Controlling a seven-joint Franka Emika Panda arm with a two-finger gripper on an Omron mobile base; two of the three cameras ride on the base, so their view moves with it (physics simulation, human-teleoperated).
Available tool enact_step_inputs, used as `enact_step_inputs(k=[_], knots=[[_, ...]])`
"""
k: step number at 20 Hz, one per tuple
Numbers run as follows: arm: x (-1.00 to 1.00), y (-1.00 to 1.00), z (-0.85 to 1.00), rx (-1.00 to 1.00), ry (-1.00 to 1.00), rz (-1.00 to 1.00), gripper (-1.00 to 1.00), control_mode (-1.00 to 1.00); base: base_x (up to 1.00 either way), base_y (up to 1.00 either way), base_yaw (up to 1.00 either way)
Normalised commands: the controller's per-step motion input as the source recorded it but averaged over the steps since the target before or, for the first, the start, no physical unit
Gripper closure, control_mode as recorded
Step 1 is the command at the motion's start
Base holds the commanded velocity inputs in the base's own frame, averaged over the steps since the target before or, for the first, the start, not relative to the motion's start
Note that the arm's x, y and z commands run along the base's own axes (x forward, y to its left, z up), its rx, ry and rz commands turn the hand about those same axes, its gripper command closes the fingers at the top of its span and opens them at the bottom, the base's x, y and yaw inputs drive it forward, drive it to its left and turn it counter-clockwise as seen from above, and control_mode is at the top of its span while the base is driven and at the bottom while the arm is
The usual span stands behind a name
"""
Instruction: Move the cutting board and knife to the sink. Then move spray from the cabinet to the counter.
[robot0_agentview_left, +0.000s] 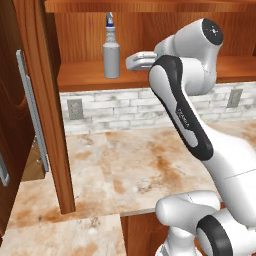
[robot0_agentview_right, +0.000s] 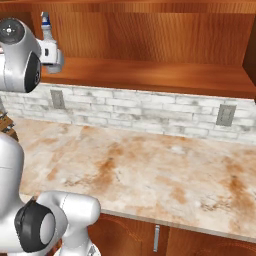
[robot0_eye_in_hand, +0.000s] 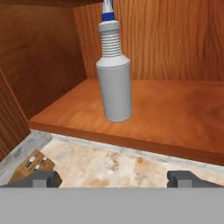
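Note:
The spray (robot0_agentview_left: 111, 52) stands upright on the lower shelf (robot0_agentview_left: 85, 75) of the open cabinet, a light-grey bottle with a blue-and-white nozzle. In the hand view the spray (robot0_eye_in_hand: 114, 83) is straight ahead, near the shelf's front edge. My gripper (robot0_eye_in_hand: 112, 178) is open, its fingertips (robot0_eye_in_hand: 41, 177) wide apart with nothing between them. It hovers just in front of the shelf edge, level with the bottle's lower half and not touching it. From the left base view the gripper (robot0_agentview_left: 130, 61) is close to the bottle's right side. The cutting board, knife and sink are out of view.
The cabinet door (robot0_agentview_left: 12, 125) with its silver bar handle (robot0_agentview_left: 32, 112) hangs open at the left. It is seen edge-on, hanging above the counter (robot0_agentview_left: 140, 160). A wooden knife block (robot0_eye_in_hand: 33, 164) sits on the counter below left. Brick backsplash with outlets (robot0_agentview_right: 226, 115) runs behind.

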Motion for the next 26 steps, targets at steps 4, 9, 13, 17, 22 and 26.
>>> enact_step_inputs(k=[4, 9, 13, 17, 22, 26], knots=[[0.06, 0.06, 0.01, -0.03, -0.21, 0.09, -1.00, -1.00, 0.00, 0.00, 0.00], [0.04, 0.16, 0.07, -0.01, -0.21, 0.03, -1.00, -1.00, 0.00, 0.00, 0.00], [0.05, 0.16, 0.30, -0.01, -0.02, 0.00, -1.00, -1.00, 0.00, 0.00, 0.00], [0.08, 0.08, 0.26, -0.01, -0.04, 0.00, -1.00, -1.00, 0.00, 0.00, 0.00], [0.08, 0.00, 0.27, -0.01, -0.02, 0.00, -1.00, -1.00, 0.00, 0.00, 0.00], [0.16, 0.00, 0.17, -0.01, 0.00, 0.00, -1.00, -1.00, 0.00, 0.00, 0.00]])
